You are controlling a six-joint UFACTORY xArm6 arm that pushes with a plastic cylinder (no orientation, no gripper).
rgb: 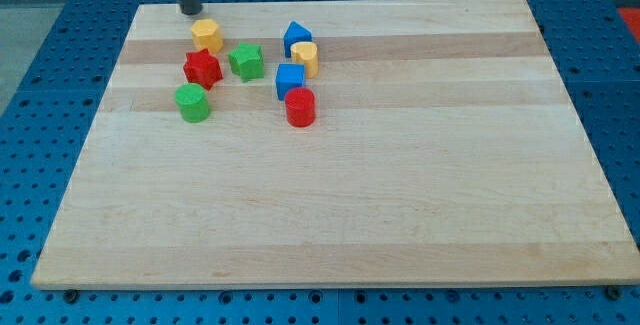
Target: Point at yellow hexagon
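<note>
The yellow hexagon (207, 34) sits near the top left of the wooden board (400, 195). My tip (190, 11) rests on the board just above and a little left of the yellow hexagon, a short gap apart from it. Below the hexagon are a red star (201, 67) and a green star (246, 61). A green cylinder (192, 102) lies below the red star.
To the right of the hexagon stand a blue block with a pointed top (296, 37), a second yellow block (306, 58), a blue cube (290, 79) and a red cylinder (300, 107). The board's top edge is just above my tip.
</note>
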